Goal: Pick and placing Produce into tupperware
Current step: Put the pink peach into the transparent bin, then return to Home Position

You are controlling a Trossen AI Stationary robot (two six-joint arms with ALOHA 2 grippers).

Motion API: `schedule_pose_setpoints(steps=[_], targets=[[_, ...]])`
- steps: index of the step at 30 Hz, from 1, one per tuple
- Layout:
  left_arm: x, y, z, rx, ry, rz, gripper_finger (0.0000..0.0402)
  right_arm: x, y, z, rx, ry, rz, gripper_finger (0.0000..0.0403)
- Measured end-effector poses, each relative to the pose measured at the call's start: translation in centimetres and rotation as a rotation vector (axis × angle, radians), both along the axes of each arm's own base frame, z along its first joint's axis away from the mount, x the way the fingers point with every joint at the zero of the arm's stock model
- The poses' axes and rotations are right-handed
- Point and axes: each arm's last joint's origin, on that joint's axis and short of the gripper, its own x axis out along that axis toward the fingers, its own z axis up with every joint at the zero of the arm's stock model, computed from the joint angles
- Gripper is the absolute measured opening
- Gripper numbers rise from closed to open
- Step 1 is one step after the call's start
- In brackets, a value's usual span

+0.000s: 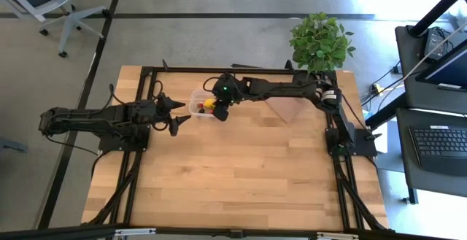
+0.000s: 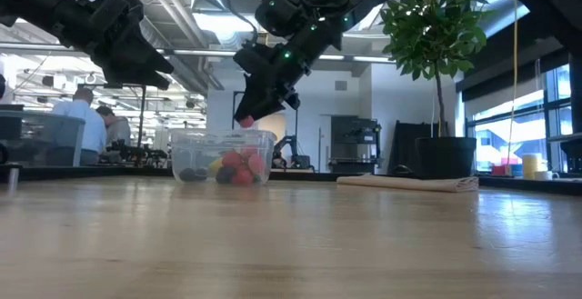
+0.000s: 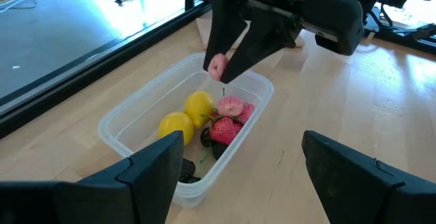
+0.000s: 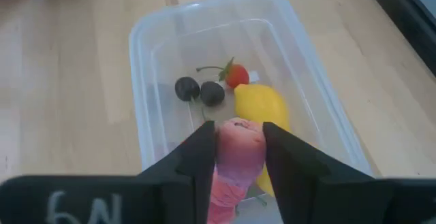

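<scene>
A: Right gripper [image 4: 235,157] hangs over the tupperware [image 1: 198,103], jaws clamped on a pink-red strawberry piece [image 4: 235,161]. In the right wrist view both fingers press its sides. Left gripper [image 1: 175,113] waits just beside the tub, jaws spread wide, nothing in them.

B: Tub contents?

A: Two yellow lemon pieces [image 3: 185,115], red strawberries [image 3: 228,125], several dark berries [image 4: 199,91]. Tub stands on the wood surface [image 1: 241,174], near the potted plant [image 1: 319,41] and a brown board [image 1: 288,109].

B: How to finish the drop well?

A: My judgement: keep the piece centred over the open middle of the tub, lower a little, then part the jaws cleanly so it falls inside and doesn't bounce off the rim or the heap.

B: Anything unclear?

A: How high the piece sits above the rim is hard to tell. The low view blurs the fruit behind the tub wall. No green piece can be made out.
</scene>
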Motion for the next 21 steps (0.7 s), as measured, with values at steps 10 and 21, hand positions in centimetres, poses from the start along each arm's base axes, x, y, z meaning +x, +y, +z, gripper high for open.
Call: schedule_pose_setpoints(steps=[10, 21], targets=[[-0.1, 0.2, 0.0, 0.027, 0.003, 0.061, 0.0291, 0.0, -0.1, 0.0, 0.001, 0.002, -0.002, 0.0213], [-0.1, 0.2, 0.1, 0.031, -0.001, 0.071, 0.0291, -3.1, 1.6, 4.7, 0.041, 0.070, -0.005, 0.0236]])
